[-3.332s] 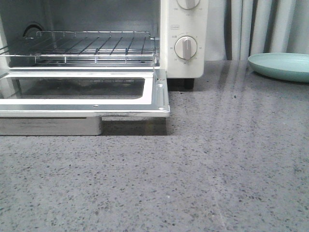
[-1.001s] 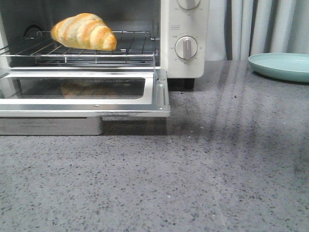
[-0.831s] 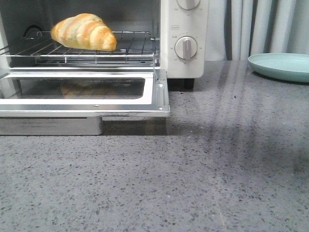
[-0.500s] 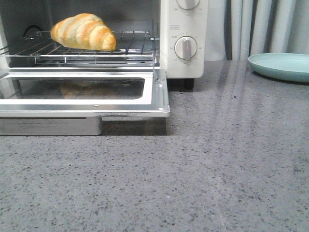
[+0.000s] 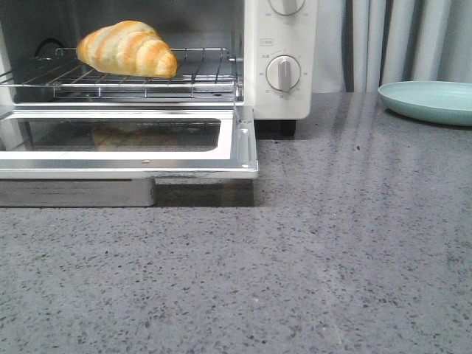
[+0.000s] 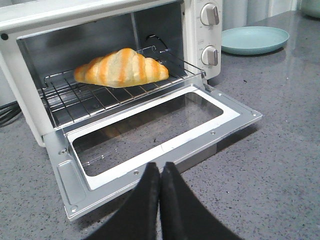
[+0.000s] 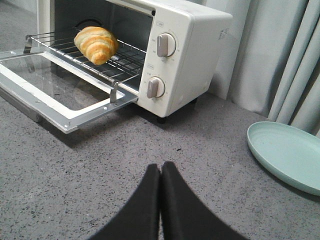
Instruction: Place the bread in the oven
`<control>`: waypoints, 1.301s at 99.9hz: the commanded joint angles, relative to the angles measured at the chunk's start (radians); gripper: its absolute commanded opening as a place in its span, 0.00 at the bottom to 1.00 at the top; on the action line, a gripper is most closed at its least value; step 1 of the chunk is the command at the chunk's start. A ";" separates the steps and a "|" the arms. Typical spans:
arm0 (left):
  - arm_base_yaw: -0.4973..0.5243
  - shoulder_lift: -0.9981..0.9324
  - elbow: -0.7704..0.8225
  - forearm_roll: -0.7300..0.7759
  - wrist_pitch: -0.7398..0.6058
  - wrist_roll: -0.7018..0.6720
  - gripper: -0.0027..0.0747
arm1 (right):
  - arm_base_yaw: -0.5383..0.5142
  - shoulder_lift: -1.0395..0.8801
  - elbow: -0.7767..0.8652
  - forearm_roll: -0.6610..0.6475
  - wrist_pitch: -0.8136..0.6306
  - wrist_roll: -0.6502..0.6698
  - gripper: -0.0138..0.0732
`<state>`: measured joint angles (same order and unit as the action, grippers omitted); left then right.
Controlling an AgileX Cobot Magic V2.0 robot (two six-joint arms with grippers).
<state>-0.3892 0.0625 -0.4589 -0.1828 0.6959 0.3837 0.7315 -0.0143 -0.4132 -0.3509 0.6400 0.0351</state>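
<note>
The bread (image 5: 127,49), a golden-orange croissant with cream stripes, lies on the wire rack (image 5: 192,74) inside the white oven (image 5: 280,92). It also shows in the left wrist view (image 6: 121,68) and the right wrist view (image 7: 96,44). The oven door (image 5: 243,140) hangs open and flat. My left gripper (image 6: 160,166) is shut and empty, above the counter just before the door's front edge. My right gripper (image 7: 160,166) is shut and empty, over the counter well away from the oven. Neither gripper shows in the front view.
A light teal plate (image 5: 428,100) sits on the grey speckled counter (image 5: 332,258) to the right of the oven, also in the right wrist view (image 7: 287,152). Grey curtains (image 5: 398,40) hang behind. A dark cable (image 6: 6,114) lies beside the oven.
In the earliest frame the rack was bare; since one second ago the bread lies on it. A faint shadow on the right of the counter has gone. Otherwise nothing has moved.
</note>
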 commanded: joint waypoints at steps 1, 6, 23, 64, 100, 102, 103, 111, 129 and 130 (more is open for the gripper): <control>0.002 0.016 -0.025 -0.023 -0.075 -0.006 0.01 | -0.009 -0.003 -0.023 -0.028 -0.088 0.002 0.10; 0.002 0.016 -0.025 -0.023 -0.075 -0.006 0.01 | -0.009 -0.003 -0.023 -0.028 -0.088 0.002 0.10; 0.002 0.016 -0.025 -0.027 -0.075 -0.006 0.01 | -0.009 -0.003 -0.023 -0.028 -0.088 0.002 0.10; 0.002 0.016 -0.025 -0.027 -0.075 -0.006 0.01 | -0.009 -0.003 -0.023 -0.028 -0.088 0.002 0.10; 0.055 -0.056 0.199 0.065 -0.359 -0.006 0.01 | -0.009 -0.003 -0.023 -0.028 -0.088 0.002 0.10; 0.064 -0.067 0.233 0.067 -0.419 -0.006 0.01 | -0.009 -0.003 -0.023 -0.028 -0.088 0.002 0.10; 0.067 -0.071 0.245 0.067 -0.458 -0.006 0.01 | -0.009 -0.003 -0.023 -0.028 -0.088 0.002 0.10; 0.102 -0.098 0.368 0.067 -0.634 -0.013 0.01 | -0.009 -0.003 -0.023 -0.028 -0.088 0.002 0.10; 0.192 -0.094 0.483 0.067 -0.656 -0.118 0.01 | -0.009 -0.003 -0.023 -0.028 -0.088 0.002 0.10; 0.199 -0.094 0.482 0.067 -0.648 -0.118 0.01 | -0.009 -0.003 -0.023 -0.028 -0.088 0.002 0.10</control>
<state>-0.2287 -0.0043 0.0007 -0.1129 0.1452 0.3115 0.7257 -0.0143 -0.4132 -0.3566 0.6318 0.0351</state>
